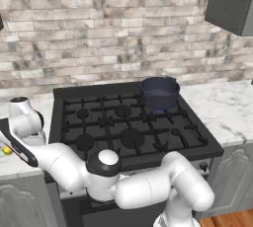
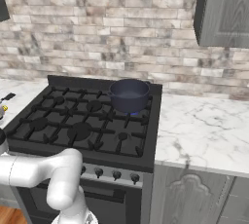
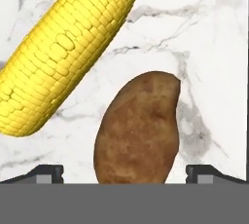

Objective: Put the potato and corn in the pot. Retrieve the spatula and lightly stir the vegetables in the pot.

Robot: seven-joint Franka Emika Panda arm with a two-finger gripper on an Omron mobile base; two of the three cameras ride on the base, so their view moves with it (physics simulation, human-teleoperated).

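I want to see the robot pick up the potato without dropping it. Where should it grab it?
Probably across the middle of the potato, coming straight down from above. It lies flat on the marble counter with its long side pointing away from the open gripper, between the fingers, so they can close on its narrower sides. The corn lies apart, out of the way.

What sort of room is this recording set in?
A simulated home kitchen, most likely: a black gas stove carrying a round dark blue-grey pot, white marble countertops beside it, and a brick-tile backsplash under grey wall cabinets.
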